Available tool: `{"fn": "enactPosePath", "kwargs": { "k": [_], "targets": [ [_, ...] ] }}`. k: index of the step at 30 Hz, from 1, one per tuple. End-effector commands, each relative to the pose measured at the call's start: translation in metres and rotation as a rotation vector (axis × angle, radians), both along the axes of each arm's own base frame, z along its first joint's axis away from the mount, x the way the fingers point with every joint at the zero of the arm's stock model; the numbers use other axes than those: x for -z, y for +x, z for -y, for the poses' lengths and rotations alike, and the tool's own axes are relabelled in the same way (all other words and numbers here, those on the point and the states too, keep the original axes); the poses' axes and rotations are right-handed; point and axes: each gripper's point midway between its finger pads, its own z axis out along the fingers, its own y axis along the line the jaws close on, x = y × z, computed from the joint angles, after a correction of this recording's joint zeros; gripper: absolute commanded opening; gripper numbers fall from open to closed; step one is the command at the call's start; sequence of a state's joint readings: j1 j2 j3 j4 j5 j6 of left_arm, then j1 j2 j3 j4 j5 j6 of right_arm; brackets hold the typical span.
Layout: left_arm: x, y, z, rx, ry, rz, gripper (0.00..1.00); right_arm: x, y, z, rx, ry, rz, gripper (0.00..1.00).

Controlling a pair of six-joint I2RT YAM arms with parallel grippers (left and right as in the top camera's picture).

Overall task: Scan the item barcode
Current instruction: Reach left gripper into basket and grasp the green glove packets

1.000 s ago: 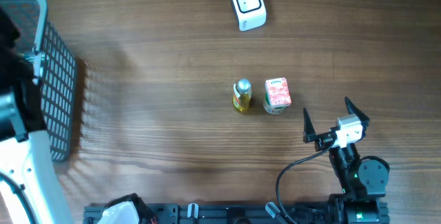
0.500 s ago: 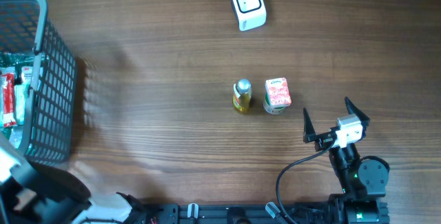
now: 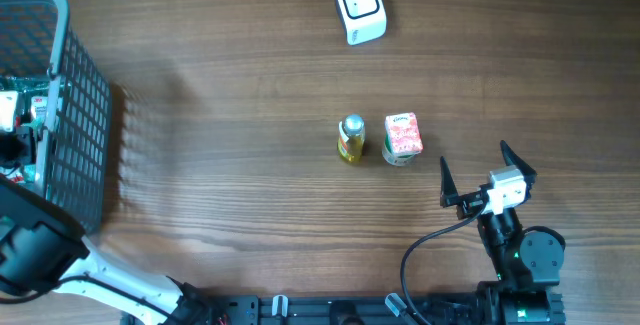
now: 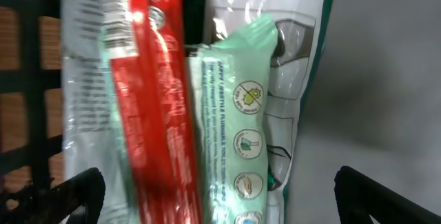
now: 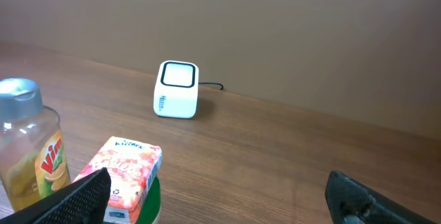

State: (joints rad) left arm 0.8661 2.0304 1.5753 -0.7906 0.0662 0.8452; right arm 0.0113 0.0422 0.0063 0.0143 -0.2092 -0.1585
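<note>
Grey mesh basket encloses packets under wide-spread left claw.

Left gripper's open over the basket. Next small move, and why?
Probably lower the left gripper straight onto the mint-green pack. The open jaws straddle it, it seems to lie uppermost in the basket beside the red pack, and nothing is gripped.

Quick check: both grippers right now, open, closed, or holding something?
Left gripper: open, holding nothing.
Right gripper: open, holding nothing.
</note>
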Motion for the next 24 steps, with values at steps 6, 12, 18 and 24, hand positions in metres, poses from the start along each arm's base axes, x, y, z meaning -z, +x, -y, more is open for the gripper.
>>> {"fn": "enactPosePath", "kwargs": {
  "k": [6, 12, 18, 24],
  "targets": [
    [0.017, -0.009, -0.008, 0.055, -0.035, 0.007, 1.0, 0.0, 0.0, 0.0, -0.002, 0.001, 0.001, 1.0],
    [0.056, -0.005, -0.007, 0.0, -0.111, 0.007, 1.0, 0.0, 0.0, 0.0, -0.002, 0.002, 0.001, 1.0],
    [0.055, -0.001, -0.012, -0.021, -0.096, 0.028, 0.41, 0.0, 0.0, 0.0, -0.002, 0.002, 0.001, 1.0],
    [0.026, 0.024, 0.002, 0.034, -0.147, 0.175, 0.04, 0.0, 0.0, 0.0, -0.002, 0.001, 0.001, 1.0]
  ]
}}
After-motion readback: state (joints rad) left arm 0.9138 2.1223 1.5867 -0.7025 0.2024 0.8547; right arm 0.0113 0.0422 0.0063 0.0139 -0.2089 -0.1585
